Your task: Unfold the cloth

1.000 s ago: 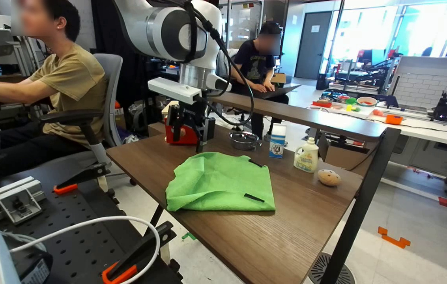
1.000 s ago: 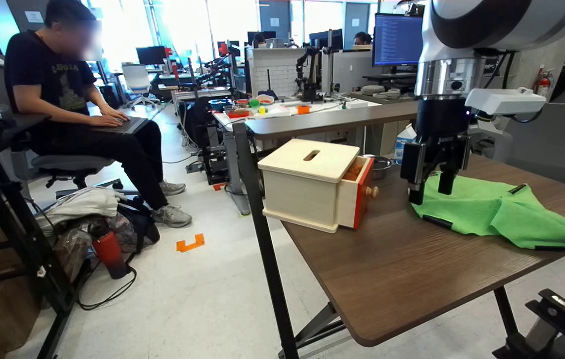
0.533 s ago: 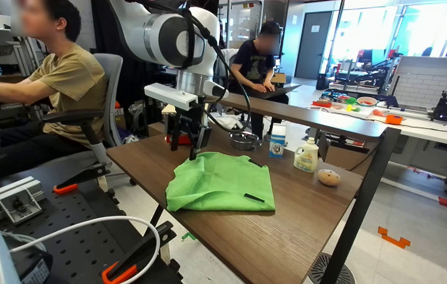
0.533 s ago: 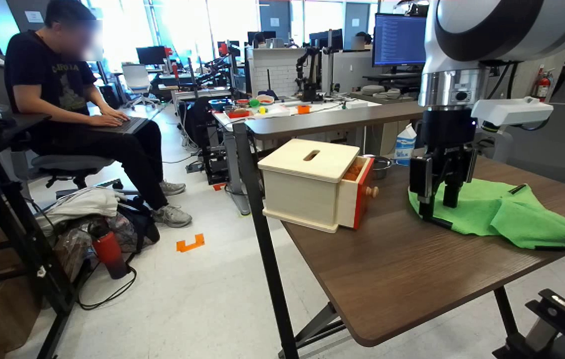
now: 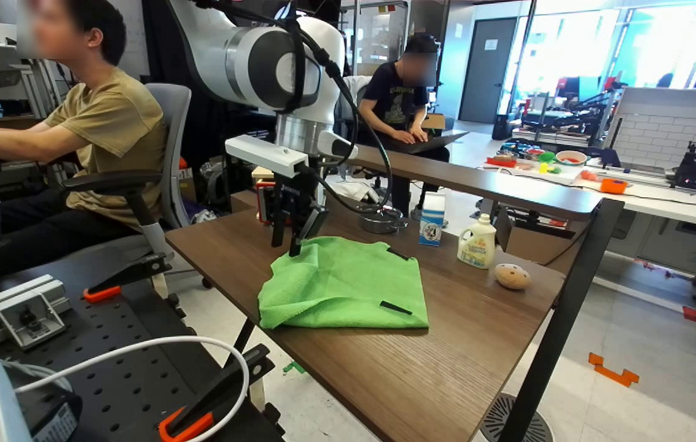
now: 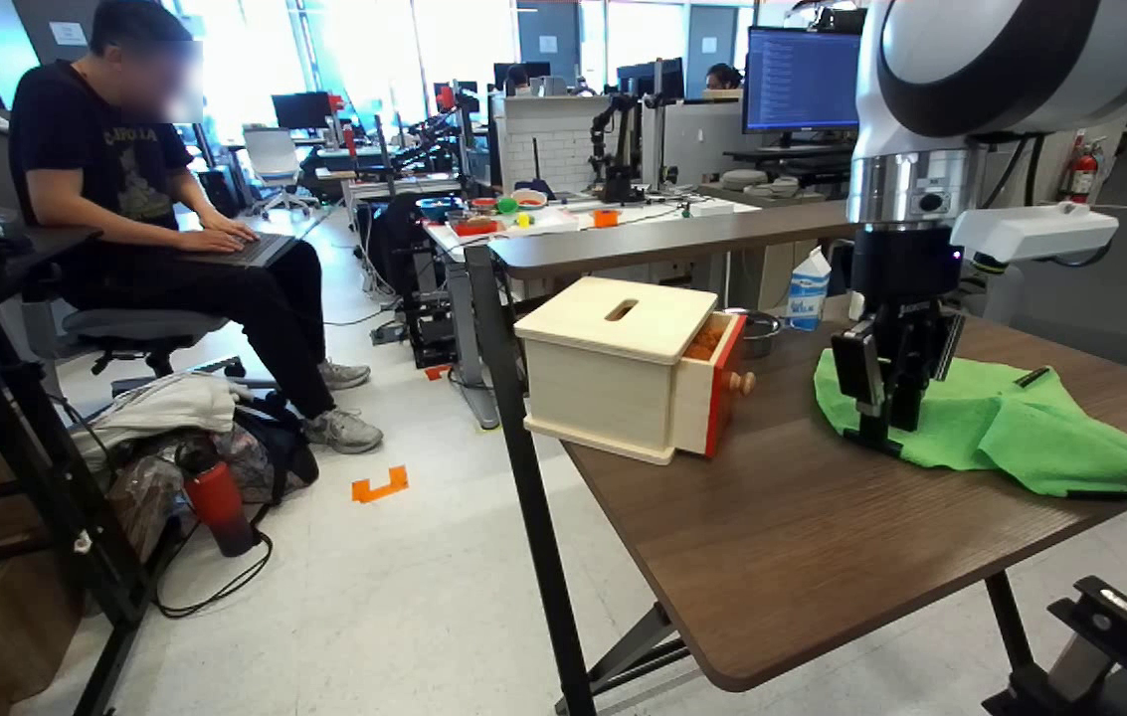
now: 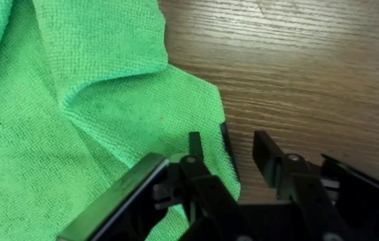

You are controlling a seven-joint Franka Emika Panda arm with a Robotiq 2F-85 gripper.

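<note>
While the wooden box (image 6: 595, 390) stands with its red drawer (image 6: 723, 396) partway out, the green cloth (image 5: 351, 285) lies near it on the table (image 6: 772, 577), rumpled and partly folded over. At the cloth's edge facing the box I see the gripper (image 7: 228, 138), its jaws parted partway and gripping nothing: one finger (image 7: 196, 147) over the fabric, its mate past the black strip (image 7: 228, 144), over the table. Whether either touches down, I can't tell.

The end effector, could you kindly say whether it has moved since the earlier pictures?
Yes: in an exterior view, the end effector now sits lower and further right in the picture, farther from the unmoved wooden box.
</note>
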